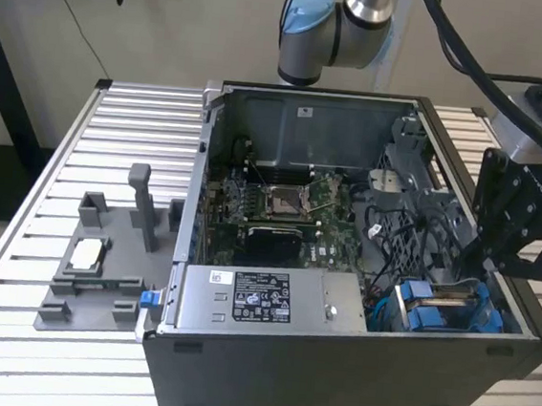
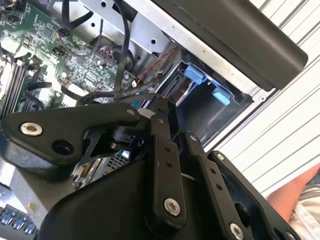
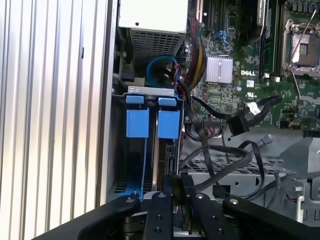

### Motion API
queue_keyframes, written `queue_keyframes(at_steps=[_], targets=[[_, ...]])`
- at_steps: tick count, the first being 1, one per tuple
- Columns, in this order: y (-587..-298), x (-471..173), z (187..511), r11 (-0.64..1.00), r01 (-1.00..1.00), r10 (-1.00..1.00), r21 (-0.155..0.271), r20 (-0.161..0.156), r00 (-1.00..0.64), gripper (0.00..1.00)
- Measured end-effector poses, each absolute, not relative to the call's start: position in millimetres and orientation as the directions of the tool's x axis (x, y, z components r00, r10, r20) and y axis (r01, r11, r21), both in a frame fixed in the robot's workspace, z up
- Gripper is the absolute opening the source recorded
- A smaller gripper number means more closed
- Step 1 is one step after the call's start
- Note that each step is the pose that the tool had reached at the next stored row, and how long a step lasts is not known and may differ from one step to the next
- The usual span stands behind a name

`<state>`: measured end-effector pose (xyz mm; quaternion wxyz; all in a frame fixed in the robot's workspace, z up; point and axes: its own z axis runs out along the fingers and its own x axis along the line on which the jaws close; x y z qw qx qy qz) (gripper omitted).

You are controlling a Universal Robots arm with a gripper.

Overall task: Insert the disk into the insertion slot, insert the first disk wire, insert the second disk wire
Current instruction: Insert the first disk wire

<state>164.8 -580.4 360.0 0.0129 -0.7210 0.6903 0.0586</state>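
The blue-framed disk stands edge-on in the insertion slot.

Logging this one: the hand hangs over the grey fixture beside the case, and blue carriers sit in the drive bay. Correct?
Not quite. In the exterior view the hand hangs close to the blue carriers inside the case; the grey fixture lies apart, at the exterior view's left.
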Motion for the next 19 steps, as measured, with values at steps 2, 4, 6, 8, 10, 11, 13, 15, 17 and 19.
queue_keyframes(at_steps=[2, 4, 6, 8, 10, 11, 13, 15, 17, 19], targets=[[-580, 166, 359, -0.047, -0.997, -0.994, 0.063, -0.102, 0.040, 0.19], [-581, 166, 358, -0.046, -0.997, -0.994, 0.064, -0.103, 0.039, 0.19], [-581, 166, 355, -0.043, -0.997, -0.994, 0.065, -0.102, 0.037, 0.19], [-581, 167, 352, -0.037, -0.997, -0.994, 0.065, -0.102, 0.030, 0.19], [-580, 167, 349, -0.032, -0.997, -0.994, 0.065, -0.102, 0.025, 0.19], [-580, 167, 348, -0.030, -0.997, -0.994, 0.064, -0.102, 0.024, 0.19], [-580, 166, 347, -0.026, -0.998, -0.995, 0.064, -0.102, 0.019, 0.19], [-579, 167, 345, -0.022, -0.998, -0.995, 0.064, -0.102, 0.015, 0.19], [-579, 166, 344, -0.018, -0.998, -0.995, 0.064, -0.102, 0.012, 0.19], [-579, 166, 343, -0.013, -0.998, -0.995, 0.064, -0.102, 0.007, 0.19]])
